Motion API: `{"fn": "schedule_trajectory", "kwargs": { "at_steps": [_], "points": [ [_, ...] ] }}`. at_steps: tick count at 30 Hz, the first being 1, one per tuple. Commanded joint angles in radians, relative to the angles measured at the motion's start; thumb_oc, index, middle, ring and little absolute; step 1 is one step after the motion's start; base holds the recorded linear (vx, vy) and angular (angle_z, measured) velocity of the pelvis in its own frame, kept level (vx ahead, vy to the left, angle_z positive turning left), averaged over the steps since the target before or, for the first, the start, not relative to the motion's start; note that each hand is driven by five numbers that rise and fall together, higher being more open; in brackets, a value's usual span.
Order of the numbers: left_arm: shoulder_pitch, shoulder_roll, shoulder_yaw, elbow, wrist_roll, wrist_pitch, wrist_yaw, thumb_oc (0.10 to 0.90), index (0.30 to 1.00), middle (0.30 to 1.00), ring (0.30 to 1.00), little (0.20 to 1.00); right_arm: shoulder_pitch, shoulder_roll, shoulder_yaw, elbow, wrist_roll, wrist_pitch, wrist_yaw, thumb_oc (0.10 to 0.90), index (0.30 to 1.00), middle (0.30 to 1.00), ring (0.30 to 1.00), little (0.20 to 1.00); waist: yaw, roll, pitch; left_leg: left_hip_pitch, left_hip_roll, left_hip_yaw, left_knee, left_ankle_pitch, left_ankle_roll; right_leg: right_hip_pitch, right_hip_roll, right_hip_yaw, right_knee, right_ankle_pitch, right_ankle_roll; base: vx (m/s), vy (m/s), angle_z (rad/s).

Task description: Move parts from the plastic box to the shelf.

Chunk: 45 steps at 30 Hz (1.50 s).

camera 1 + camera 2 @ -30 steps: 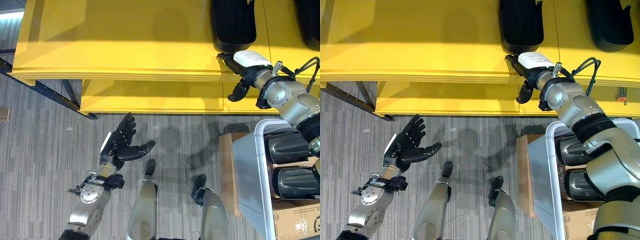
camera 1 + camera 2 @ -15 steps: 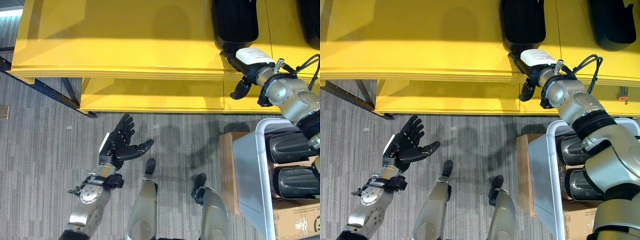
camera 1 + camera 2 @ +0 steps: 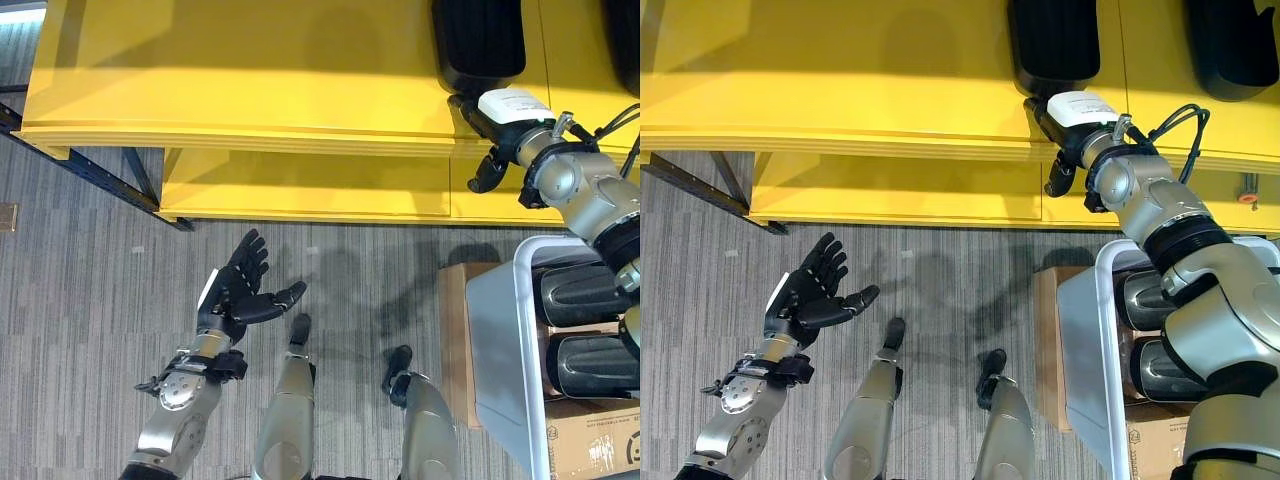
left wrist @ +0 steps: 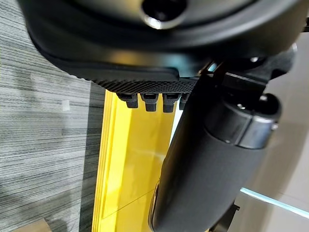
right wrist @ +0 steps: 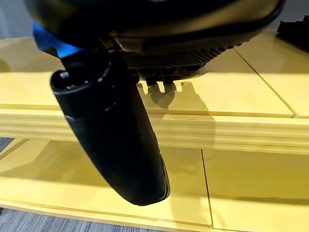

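A black part (image 3: 478,40) lies on the top board of the yellow shelf (image 3: 250,80), with a second black part (image 3: 1220,45) further right. My right hand (image 3: 505,108) is at the shelf's front edge, open, its straight fingers reaching the near end of the first part and its thumb (image 5: 113,130) hanging below the edge. More black parts (image 3: 585,295) lie in the white plastic box (image 3: 495,340) at the lower right. My left hand (image 3: 240,290) hovers open and palm up over the floor, holding nothing.
The plastic box rests on a brown cardboard box (image 3: 455,340), and another carton (image 3: 590,440) sits at the bottom right corner. The shelf has a lower yellow board (image 3: 300,190) and dark blue frame legs (image 3: 100,185). Grey carpet covers the floor.
The whole picture has shifted slightly. My right hand has edged a little closer to the black part on the shelf. The left hand has held its pose.
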Motion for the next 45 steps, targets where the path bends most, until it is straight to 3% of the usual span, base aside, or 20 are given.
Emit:
{"fn": "schedule_trajectory", "kwargs": {
  "at_steps": [1, 34, 45],
  "points": [
    [-0.005, 0.021, 0.047, -0.122, -0.013, -0.120, 0.000, 0.900, 1.000, 1.000, 1.000, 1.000, -0.235, -0.039, 0.028, 0.033, 0.000, 0.000, -0.074, 0.900, 1.000, 1.000, 1.000, 1.000, 0.029, -0.017, -0.008, 0.005, 0.101, 0.051, 0.108, -0.116, -0.019, 0.045, -0.035, 0.026, 0.007, 0.011, 0.025, 0.00, 0.000, 0.00],
    [0.007, 0.032, 0.061, -0.135, -0.019, -0.130, 0.010, 0.900, 1.000, 1.000, 1.000, 1.000, -0.311, -0.070, 0.068, 0.078, 0.006, 0.002, -0.104, 0.900, 1.000, 1.000, 1.000, 1.000, 0.035, -0.017, 0.001, -0.016, 0.099, 0.042, 0.109, -0.110, -0.019, 0.030, -0.030, 0.019, 0.023, 0.004, 0.023, 0.00, 0.000, 0.00],
    [0.000, 0.026, 0.056, -0.123, -0.016, -0.127, 0.010, 0.900, 1.000, 1.000, 1.000, 1.000, -0.247, -0.081, 0.020, 0.007, 0.027, -0.001, -0.097, 0.900, 1.000, 1.000, 1.000, 1.000, 0.028, -0.017, 0.003, -0.019, 0.097, 0.042, 0.116, -0.114, -0.016, 0.029, -0.028, 0.021, 0.025, 0.002, 0.021, 0.00, 0.000, 0.00]
  ]
}}
